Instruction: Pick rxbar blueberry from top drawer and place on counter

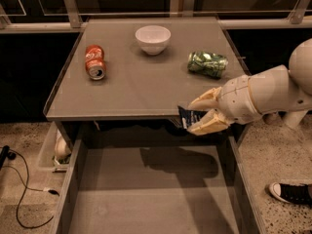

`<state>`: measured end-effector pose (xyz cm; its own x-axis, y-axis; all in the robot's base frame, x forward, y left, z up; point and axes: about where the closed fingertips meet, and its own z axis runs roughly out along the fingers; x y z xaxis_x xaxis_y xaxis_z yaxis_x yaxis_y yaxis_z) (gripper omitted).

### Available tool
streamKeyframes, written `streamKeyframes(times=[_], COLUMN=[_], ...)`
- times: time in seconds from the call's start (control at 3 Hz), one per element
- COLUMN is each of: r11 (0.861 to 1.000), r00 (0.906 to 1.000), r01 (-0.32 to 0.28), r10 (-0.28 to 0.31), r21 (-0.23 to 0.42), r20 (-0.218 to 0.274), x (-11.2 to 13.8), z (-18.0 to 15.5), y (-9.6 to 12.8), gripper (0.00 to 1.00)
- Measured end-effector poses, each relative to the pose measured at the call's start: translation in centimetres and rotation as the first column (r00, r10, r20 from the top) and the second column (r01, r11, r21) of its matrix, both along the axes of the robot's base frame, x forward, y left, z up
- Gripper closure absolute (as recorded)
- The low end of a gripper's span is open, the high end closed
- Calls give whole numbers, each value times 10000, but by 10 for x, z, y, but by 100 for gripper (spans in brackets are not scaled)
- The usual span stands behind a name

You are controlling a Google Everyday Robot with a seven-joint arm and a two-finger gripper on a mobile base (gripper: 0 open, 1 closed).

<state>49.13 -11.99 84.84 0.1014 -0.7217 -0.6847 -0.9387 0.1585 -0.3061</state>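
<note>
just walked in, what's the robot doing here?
The arm's gripper is shut on the blueberry bar, holding it in the air at the front edge of the counter, above the open top drawer. The bar is not yet set down. A red soda can, a white bowl and a crushed green can sit on the counter.
</note>
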Motion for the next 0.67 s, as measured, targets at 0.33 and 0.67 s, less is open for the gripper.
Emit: streamKeyframes(times=[0.33,0.67], r11=[10000,10000], r00=[10000,10000], r01=[-7,-25], r10=[7,26], r21=[-5,-64], r20=[-10,88], x=[0,1], z=[0,2], y=[0,2], gripper=[100,100])
